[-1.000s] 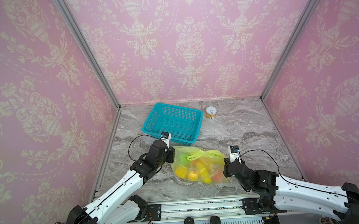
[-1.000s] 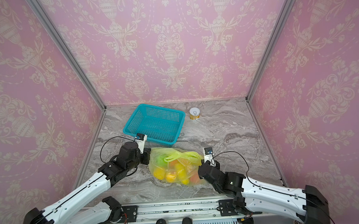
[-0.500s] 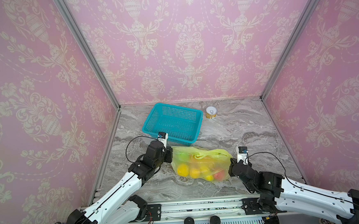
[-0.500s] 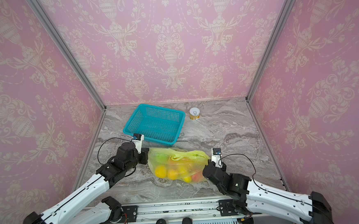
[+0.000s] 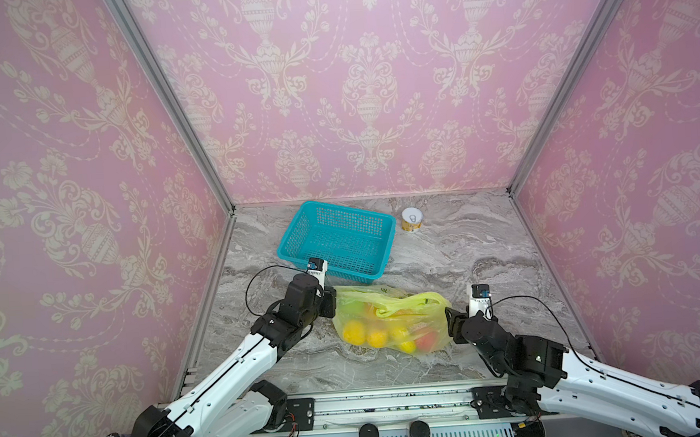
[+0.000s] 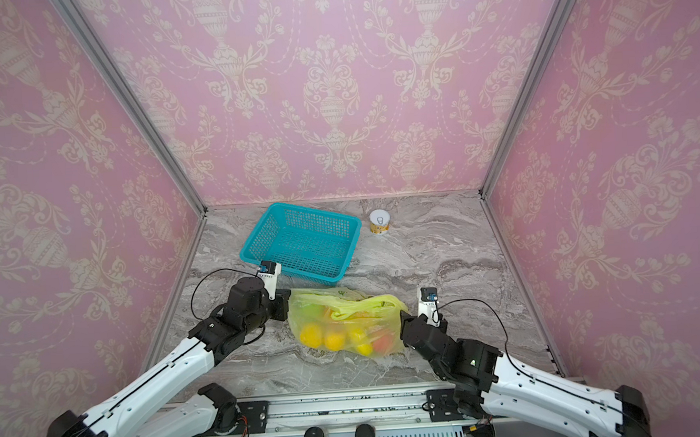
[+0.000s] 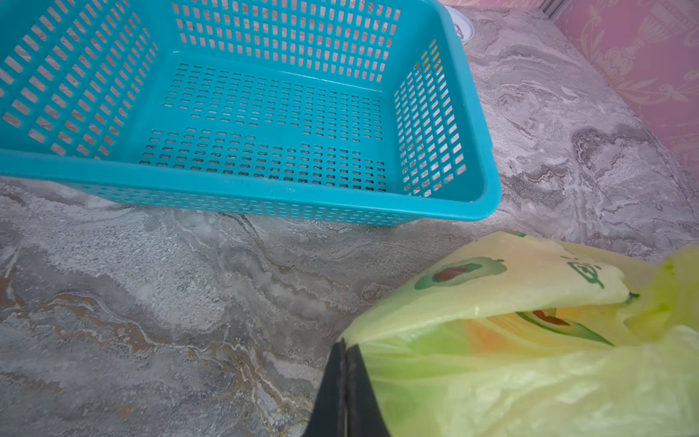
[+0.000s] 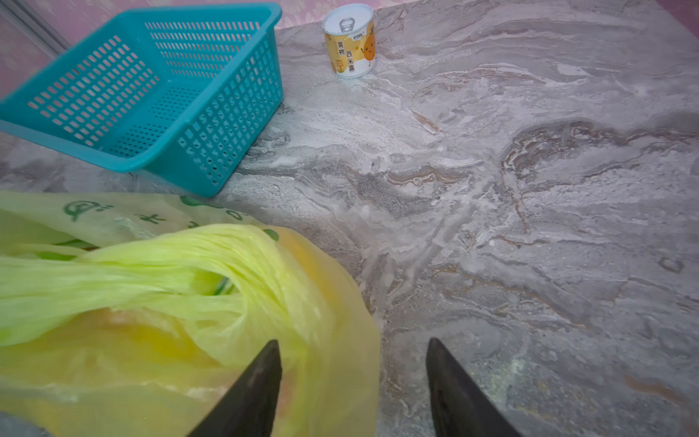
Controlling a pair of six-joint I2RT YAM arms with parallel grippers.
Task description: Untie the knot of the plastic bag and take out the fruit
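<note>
One plastic bag stretches left-to-right, left pincer clamped on its end, right pincer agape, seemingly empty.

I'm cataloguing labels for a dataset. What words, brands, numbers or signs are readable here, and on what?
"黄桃": on the can's yellow label.
"西米露": on the same label, beside it.
Small print at the label's top: too small to read.
Green printed marks on the bag: creased and partly hidden, unreadable.
No numbers can be read.
</note>
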